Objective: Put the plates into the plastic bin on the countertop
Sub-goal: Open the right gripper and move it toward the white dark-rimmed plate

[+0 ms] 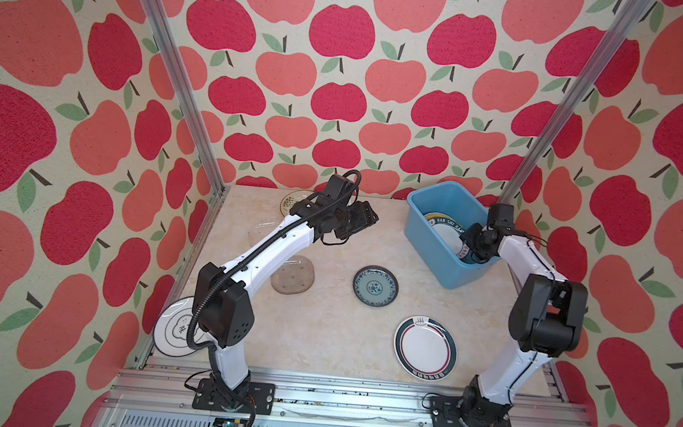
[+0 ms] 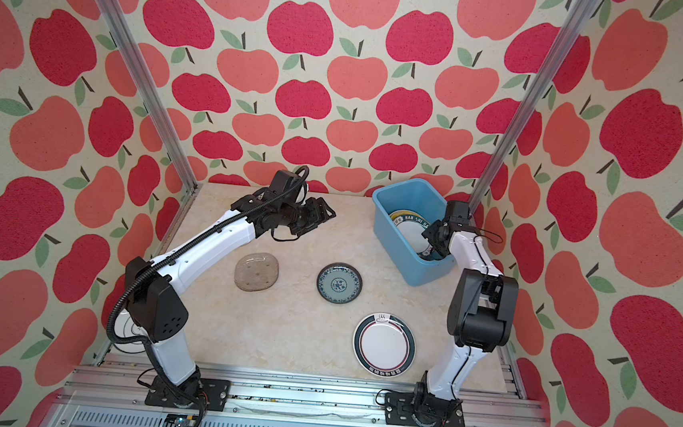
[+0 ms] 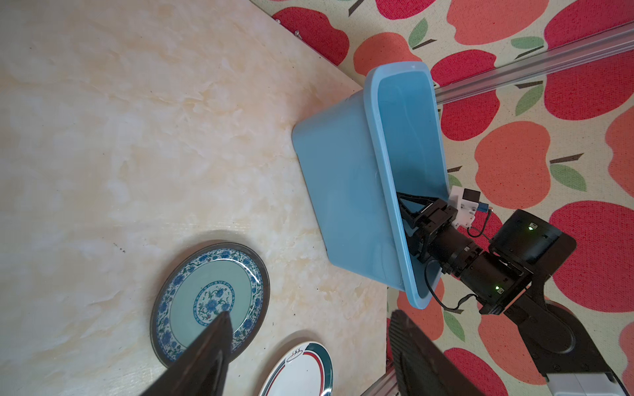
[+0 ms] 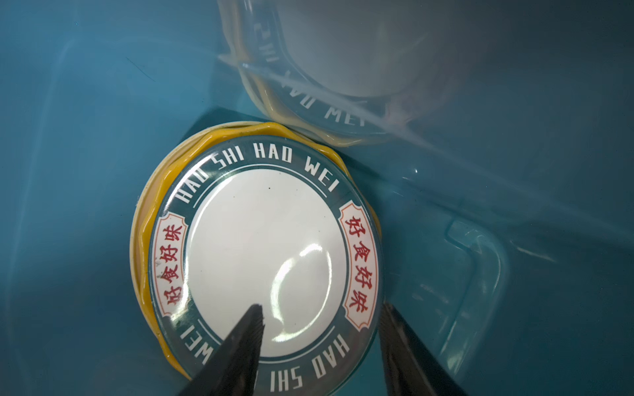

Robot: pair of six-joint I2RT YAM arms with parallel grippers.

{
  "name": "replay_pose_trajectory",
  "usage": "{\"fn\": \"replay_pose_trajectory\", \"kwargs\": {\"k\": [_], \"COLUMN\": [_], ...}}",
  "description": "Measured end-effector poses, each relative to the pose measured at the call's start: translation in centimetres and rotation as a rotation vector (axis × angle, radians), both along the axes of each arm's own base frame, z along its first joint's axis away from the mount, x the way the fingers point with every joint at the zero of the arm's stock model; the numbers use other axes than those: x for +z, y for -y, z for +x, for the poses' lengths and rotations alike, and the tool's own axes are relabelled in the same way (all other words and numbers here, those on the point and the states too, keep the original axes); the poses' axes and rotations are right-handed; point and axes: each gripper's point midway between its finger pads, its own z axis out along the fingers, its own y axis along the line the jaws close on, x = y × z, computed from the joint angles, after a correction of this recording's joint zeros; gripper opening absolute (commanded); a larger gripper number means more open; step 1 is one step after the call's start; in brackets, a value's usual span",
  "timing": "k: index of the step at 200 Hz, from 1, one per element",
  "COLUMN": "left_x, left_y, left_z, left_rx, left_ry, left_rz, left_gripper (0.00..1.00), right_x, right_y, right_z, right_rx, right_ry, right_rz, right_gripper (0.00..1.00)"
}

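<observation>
Right gripper (image 4: 320,308) was down in the plastic bin (image 1: 424,229), jaws parted astride the rim of the white dark-rimmed plate (image 4: 267,240), gripping nothing. Plate lay flat, face up, on the scalloped yellow plate (image 4: 219,135); round, so no long axis. Best to rise straight up, jaws clear of that rim. Left gripper (image 1: 366,216) hung open, empty, over the countertop (image 1: 322,334)
</observation>
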Motion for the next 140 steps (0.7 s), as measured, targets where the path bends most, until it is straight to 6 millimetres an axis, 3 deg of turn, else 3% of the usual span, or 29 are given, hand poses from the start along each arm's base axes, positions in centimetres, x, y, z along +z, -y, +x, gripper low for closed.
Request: {"fn": "replay_pose_trajectory", "kwargs": {"k": [35,67,80,103,125,140], "left_x": [0.5,1.6,2.0,2.9,3.7,4.1], "left_y": [-0.7,-1.5,-2.0,-3.7,-6.1,-8.1], "left_z": [0.0,-0.9,-1.7,-4.1,-7.2,-9.3], "left_rx": [0.011,0.012,0.013,0.025,0.047,0.076], "left_ry": [0.007,0.014,0.016,0.021,0.025,0.025], "left_rz": [-0.004,0.007,0.020,0.055,0.084,0.102], "left_gripper": [0.75,0.75,0.75,0.76,0.76,0.76], "right_x": [0.2,1.8,3.7,9.0,14.3,16.6], "right_y": [-0.4,-2.3,-3.6,-7.1,-12.0,-15.5], "right_z": [0.0,0.3,0.1,-1.1,-3.7,-6.0], "right_rx": [0.024,0.111,0.167,0.290,0.448,0.556], "right_ry": [-0.002,0.034,0.070,0.175,0.285,0.331], "right_rz": [0.010,0.040,0.049,0.062,0.084,0.117], "right_gripper": [0.59,0.61,0.62,0.62,0.62,0.62]}}
